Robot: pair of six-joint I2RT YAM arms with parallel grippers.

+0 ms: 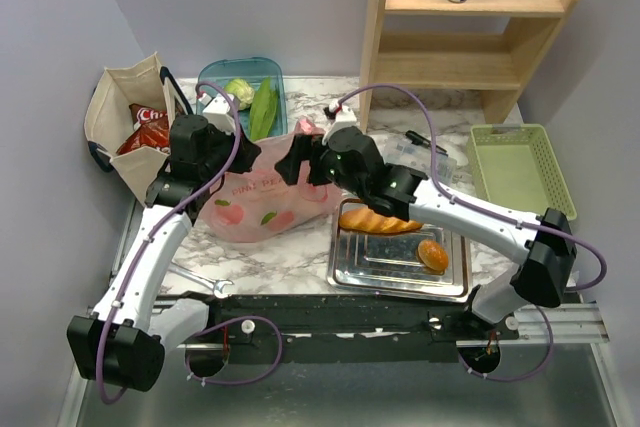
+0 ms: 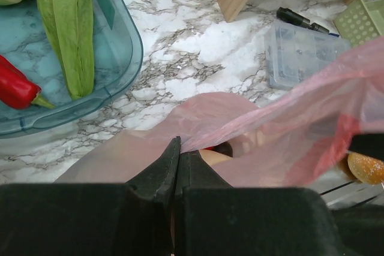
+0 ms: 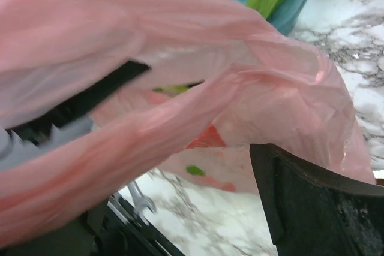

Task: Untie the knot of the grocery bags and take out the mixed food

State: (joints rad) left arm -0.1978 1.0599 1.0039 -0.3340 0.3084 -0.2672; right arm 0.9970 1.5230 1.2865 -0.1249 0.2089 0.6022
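The tray (image 1: 352, 272) is holding a baguette (image 1: 378, 220) and bun (image 1: 433, 254). At centre, the left gripper (image 2: 178, 148) is pinching the pink bag (image 1: 265, 207)'s film; the right gripper (image 1: 292, 162) is standing wide beside it. Beyond, the tub (image 1: 215, 75) is holding a cabbage and greens (image 1: 263, 110), the tote (image 1: 115, 112) chips (image 1: 148, 127).

Ahead of the jaws the pink bag (image 3: 270, 88) is one blurred smear — its contents just vague shapes, and more than one finger (image 3: 324, 208) shows, edge-cropped.

White letters "Ch" read on the red chip bag (image 1: 150, 119), red "PINK PEA" on the pink bag.
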